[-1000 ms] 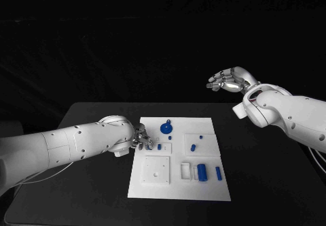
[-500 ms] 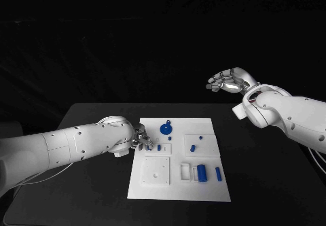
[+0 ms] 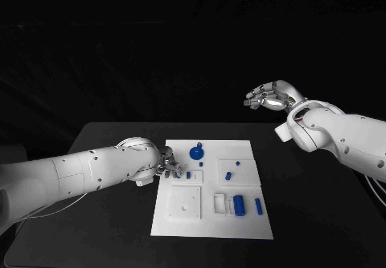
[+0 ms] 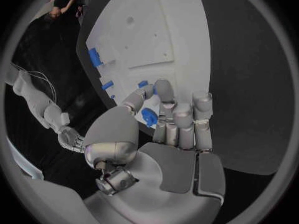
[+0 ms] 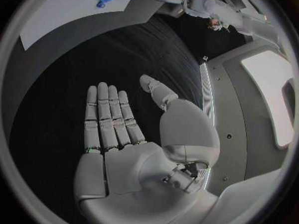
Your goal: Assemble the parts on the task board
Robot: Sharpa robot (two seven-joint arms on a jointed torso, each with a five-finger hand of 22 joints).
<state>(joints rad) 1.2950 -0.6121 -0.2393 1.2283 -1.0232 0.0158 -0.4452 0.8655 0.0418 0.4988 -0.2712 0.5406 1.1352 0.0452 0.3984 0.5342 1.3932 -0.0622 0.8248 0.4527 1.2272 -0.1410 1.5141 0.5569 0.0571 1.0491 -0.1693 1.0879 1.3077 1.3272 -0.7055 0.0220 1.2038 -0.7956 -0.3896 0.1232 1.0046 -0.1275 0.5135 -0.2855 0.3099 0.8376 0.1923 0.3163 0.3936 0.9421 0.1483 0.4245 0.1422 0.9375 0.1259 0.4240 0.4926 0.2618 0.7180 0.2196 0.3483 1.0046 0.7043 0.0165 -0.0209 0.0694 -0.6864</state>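
The white task board (image 3: 241,226) lies in the middle of the black table. My left hand (image 3: 167,166) reaches over its left edge. In the left wrist view its thumb and fingers (image 4: 175,115) close round a small blue part (image 4: 148,117), which sits low on the board (image 4: 156,30). This same part (image 3: 177,174) shows beside the fingers in the head view. My right hand (image 3: 269,96) hangs high above the table's far right, well away from the board. Its palm is bare and its fingers (image 5: 109,117) are loosely curled and side by side.
Other blue parts on the board: a round disc with a knob (image 3: 197,151), a small peg (image 3: 188,174), a short piece (image 3: 227,175), a cylinder (image 3: 239,203) and a slim bar (image 3: 258,205). A raised white square (image 3: 186,202) is at the near left. Bare table surrounds the board.
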